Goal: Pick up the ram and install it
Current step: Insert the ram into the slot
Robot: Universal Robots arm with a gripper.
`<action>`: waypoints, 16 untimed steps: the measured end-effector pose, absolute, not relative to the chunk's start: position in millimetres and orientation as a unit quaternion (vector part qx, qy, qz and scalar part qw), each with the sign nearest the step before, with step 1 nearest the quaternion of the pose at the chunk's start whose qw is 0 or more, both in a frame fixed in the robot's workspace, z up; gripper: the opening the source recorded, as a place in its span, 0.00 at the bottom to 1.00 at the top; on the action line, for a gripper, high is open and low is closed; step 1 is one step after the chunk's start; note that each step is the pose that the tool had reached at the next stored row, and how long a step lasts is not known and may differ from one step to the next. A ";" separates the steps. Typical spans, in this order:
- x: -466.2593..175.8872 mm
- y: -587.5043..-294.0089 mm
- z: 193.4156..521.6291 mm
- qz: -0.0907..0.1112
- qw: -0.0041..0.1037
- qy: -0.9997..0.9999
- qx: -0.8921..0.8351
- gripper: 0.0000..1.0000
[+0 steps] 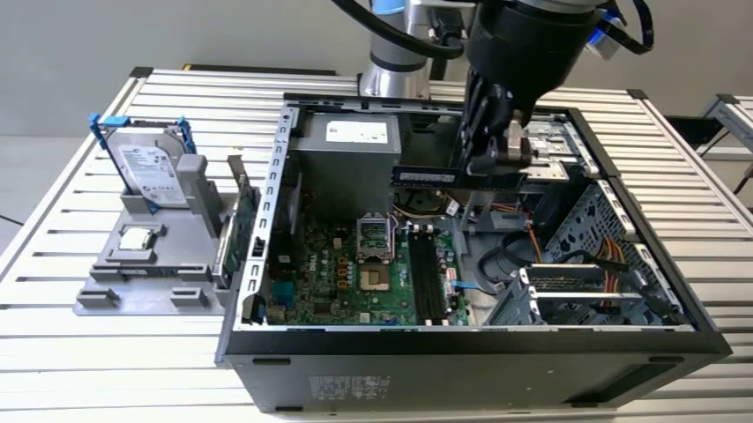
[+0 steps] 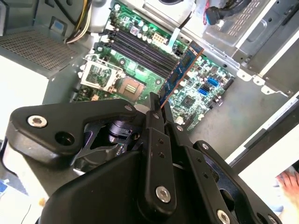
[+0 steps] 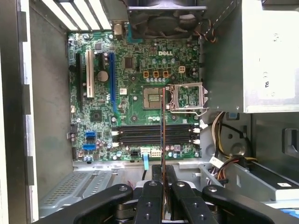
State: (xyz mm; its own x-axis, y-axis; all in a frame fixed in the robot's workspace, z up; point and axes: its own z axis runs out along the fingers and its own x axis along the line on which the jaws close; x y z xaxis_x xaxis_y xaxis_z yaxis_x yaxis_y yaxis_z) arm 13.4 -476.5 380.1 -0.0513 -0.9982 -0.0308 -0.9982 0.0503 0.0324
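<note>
OVER THE OPEN TOWER: In the exterior view we see the arm's black hand clamped on the ram. The slim dark strip is held level above the open computer case, which lies on a ribbed metal desk. The boxy silver hard drive stands well apart in a grey holder toward the exterior view's left. As we judge it, the pick-up is done and the carry to the board is the step in hand. In the second wrist view the ram juts from the matte black hand, its flat face dotted with chips and one long edge copper-coloured. It hangs over the glossy green motherboard (a busy field of small parts). In the first wrist view the ram shows edge-on and hair-thin, crossing the long black memory slots roughly at right angles, with the square processor socket just beyond them. Seating it, we reckon, calls for the strip to be turned parallel to a slot, centred over it and pressed down evenly, since so thin a card could flex or skew.
</note>
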 end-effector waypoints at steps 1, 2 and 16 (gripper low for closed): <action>13.4 -475.0 380.1 -0.022 0.000 -0.725 0.689 0.00; 13.4 -473.5 380.1 -0.022 0.000 -0.725 0.689 0.00; 13.4 -454.2 380.1 -0.022 0.000 -0.724 0.689 0.00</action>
